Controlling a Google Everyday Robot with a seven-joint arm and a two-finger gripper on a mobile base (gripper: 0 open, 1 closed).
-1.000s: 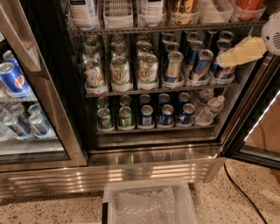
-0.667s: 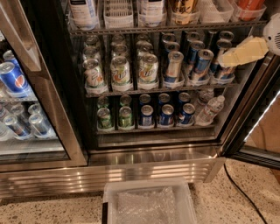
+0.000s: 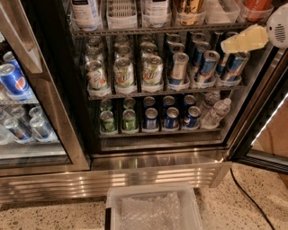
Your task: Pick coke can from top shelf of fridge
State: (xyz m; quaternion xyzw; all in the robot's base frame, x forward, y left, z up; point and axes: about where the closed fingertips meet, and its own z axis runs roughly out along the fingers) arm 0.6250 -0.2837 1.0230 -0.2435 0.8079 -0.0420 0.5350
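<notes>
The fridge stands open, with a black interior and wire shelves. The top shelf runs along the upper edge of the view and holds bottle bottoms and clear lane trays. At its far right a red object sits in a tray. Only its bottom shows, so I cannot tell if it is the coke can. My gripper, pale yellow with a white round body, reaches in from the right edge. It is just below the top shelf, in front of the blue cans and below-left of the red object.
The middle shelf holds 7up cans and blue-and-silver cans. The lower shelf has more cans and water bottles. A closed glass door with Pepsi cans is at left. A white bin sits on the floor in front. The open door frame is at right.
</notes>
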